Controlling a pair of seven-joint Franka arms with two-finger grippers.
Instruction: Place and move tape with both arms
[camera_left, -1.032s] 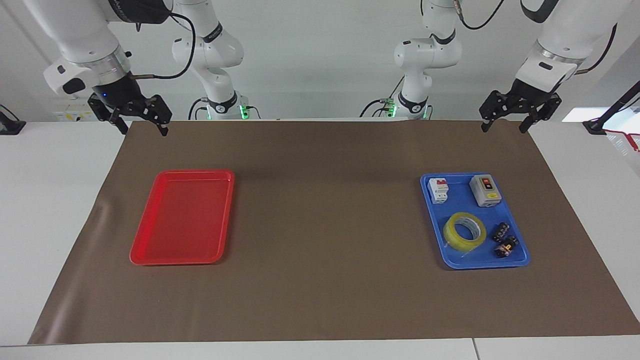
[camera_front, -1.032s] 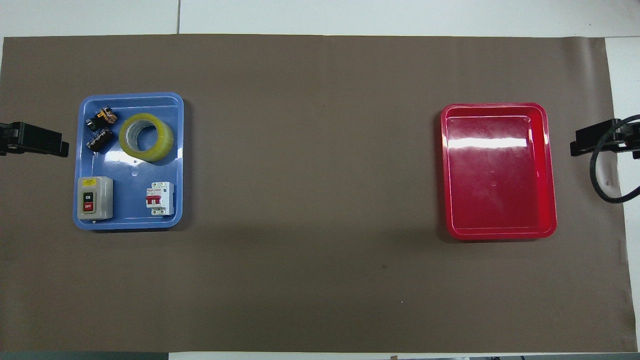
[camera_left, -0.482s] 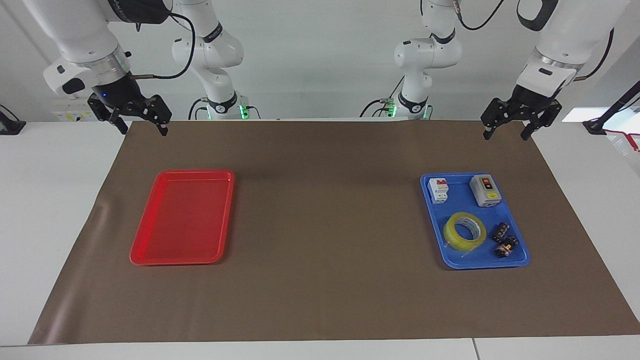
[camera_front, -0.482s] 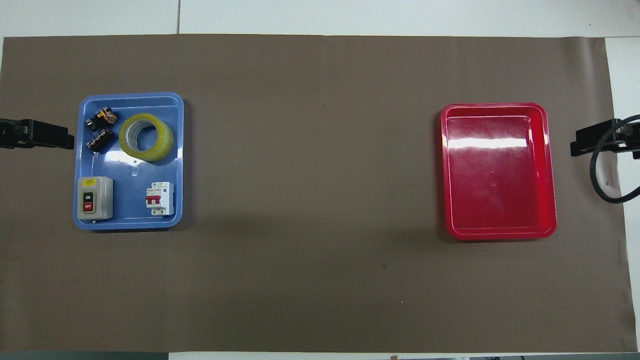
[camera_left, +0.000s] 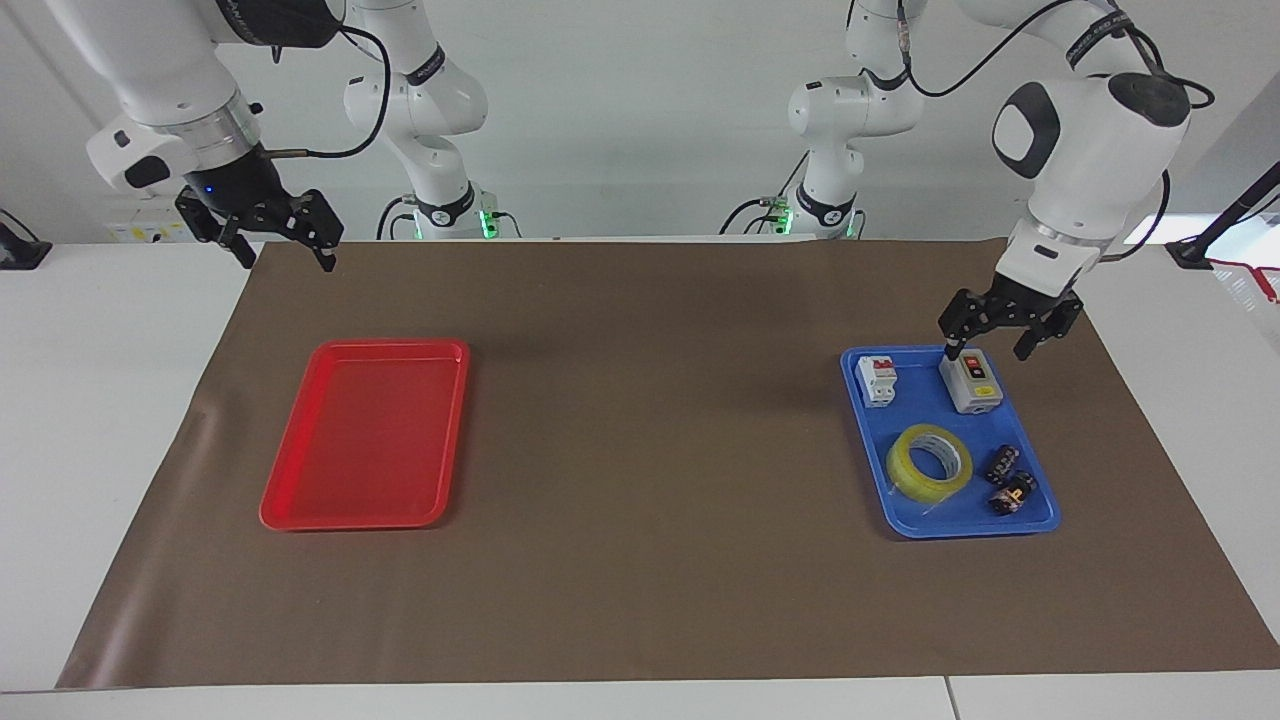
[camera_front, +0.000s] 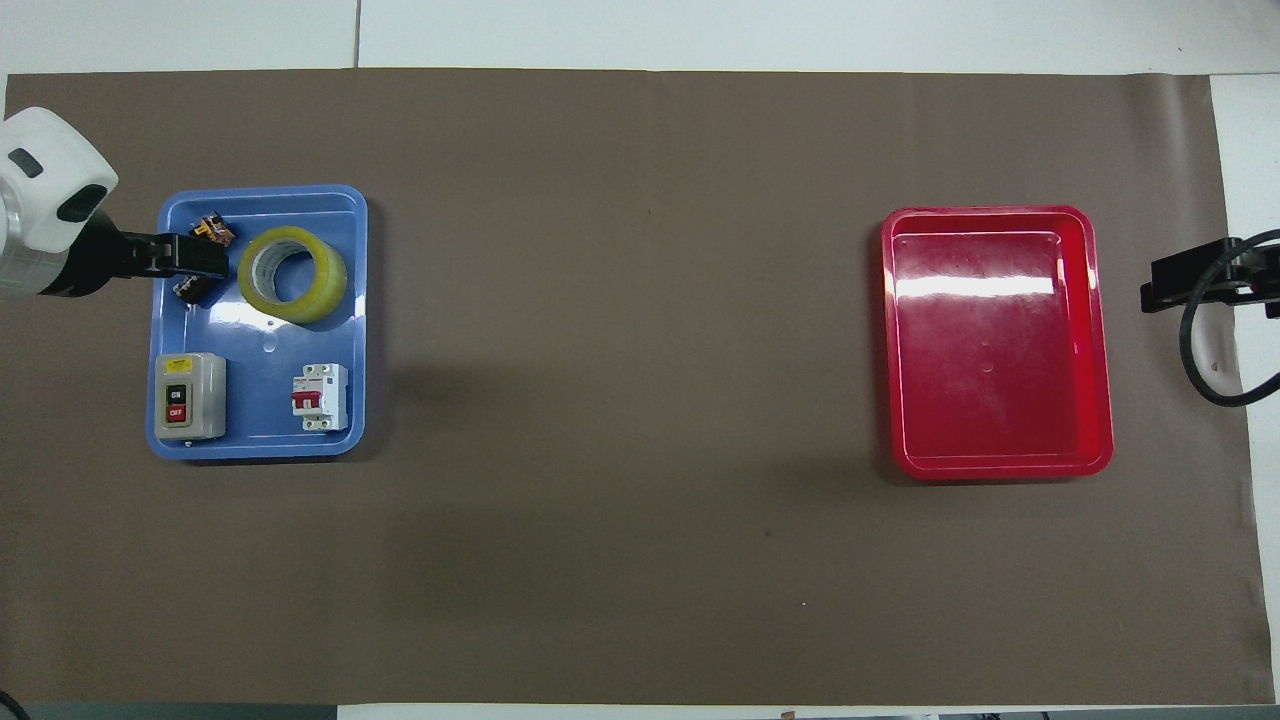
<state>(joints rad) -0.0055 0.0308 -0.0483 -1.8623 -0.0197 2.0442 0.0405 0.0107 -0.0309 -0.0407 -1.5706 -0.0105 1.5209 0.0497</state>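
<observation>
Tape (camera_left: 929, 461) lying flat at right of the facing view, inside blue tray (camera_left: 1040, 520). Left gripper (camera_left: 988, 348) raised over blue tray, fingers spread wide. Right gripper (camera_left: 284, 254) waiting upper left, fingers wide, above red tray (camera_left: 300, 522).

White wall (camera_left: 640, 120), brown-covered white table (camera_left: 120, 400).

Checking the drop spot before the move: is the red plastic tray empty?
Empty: the red plastic tray shows only its bare bottom in both views.
</observation>
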